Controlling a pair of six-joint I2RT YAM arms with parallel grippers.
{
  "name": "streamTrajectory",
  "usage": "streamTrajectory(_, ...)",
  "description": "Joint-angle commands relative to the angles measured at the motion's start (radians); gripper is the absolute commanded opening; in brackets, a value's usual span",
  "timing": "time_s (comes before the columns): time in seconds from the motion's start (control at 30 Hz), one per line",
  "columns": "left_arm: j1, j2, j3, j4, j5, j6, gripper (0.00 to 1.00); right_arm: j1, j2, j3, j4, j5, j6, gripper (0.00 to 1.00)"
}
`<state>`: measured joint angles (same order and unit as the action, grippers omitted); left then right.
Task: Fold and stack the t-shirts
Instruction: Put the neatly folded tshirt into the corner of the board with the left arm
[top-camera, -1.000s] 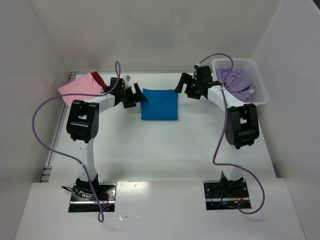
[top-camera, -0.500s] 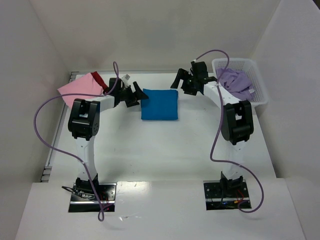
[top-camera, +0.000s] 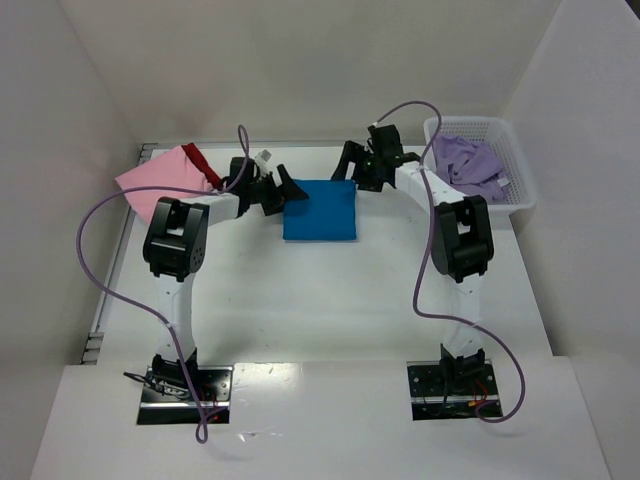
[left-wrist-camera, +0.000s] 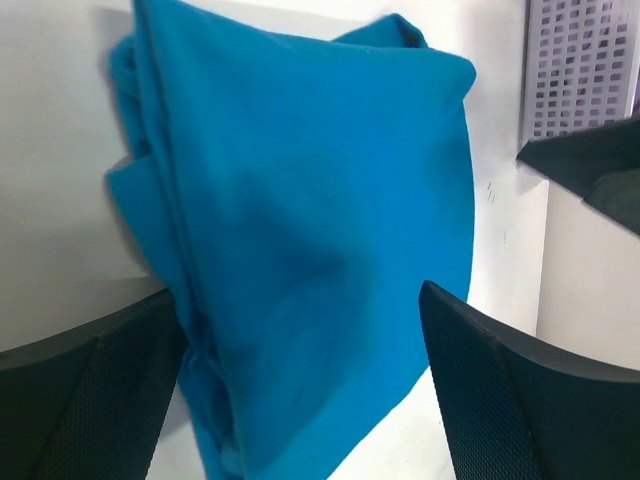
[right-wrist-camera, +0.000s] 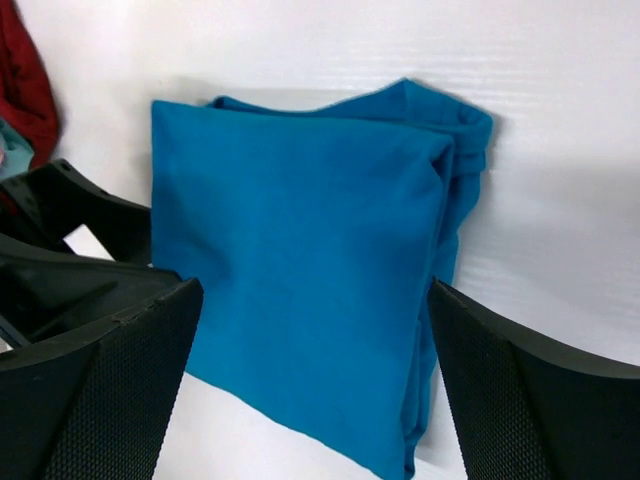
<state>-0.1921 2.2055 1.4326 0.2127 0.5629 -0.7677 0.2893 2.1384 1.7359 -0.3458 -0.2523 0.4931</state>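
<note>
White table (top-camera: 300, 300), centre of frame: bright blue folded cloth t-shirt (top-camera: 319, 209) lies flat. Over last second both arms have swung inward. Left gripper (top-camera: 283, 190) now at shirt's upper left corner, right gripper (top-camera: 352, 170) at upper right corner. Both jaws wide apart, nothing held; contact with cloth unclear. Wrist views: shirt lies just ahead, framed between fingers. Judgement: fold finished, grasp of blue shirt likely next.

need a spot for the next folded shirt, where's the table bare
The broad bare stretch of table between the blue shirt and the near edge. The far side is crowded: pink shirt, left gripper, right gripper, then the basket.
</note>
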Motion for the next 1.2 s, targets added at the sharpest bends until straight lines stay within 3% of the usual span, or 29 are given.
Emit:
streamTrajectory(0.0,-0.029,0.063,-0.046,-0.105,-0.044,-0.01,1.0,0.011,0.044,0.085,0.025,-0.025,-0.024,0.97)
streamTrajectory(0.13,-0.029,0.05,-0.055,-0.116,-0.054,-0.03,1.0,0.03,0.087,0.119,0.013,-0.035,-0.059,0.91)
streamTrajectory(0.5,-0.006,-0.003,-0.127,-0.107,-0.069,-0.061,1.0,0.05,0.107,0.119,-0.016,0.007,-0.1,0.48)
streamTrajectory(0.8,0.035,-0.038,-0.159,-0.156,-0.066,-0.013,1.0,0.05,0.179,0.162,-0.058,0.048,-0.12,0.37)
streamTrajectory(1.17,0.057,-0.04,-0.209,-0.156,-0.055,0.001,1.0,0.05,0.239,0.182,-0.088,0.076,-0.12,0.35)
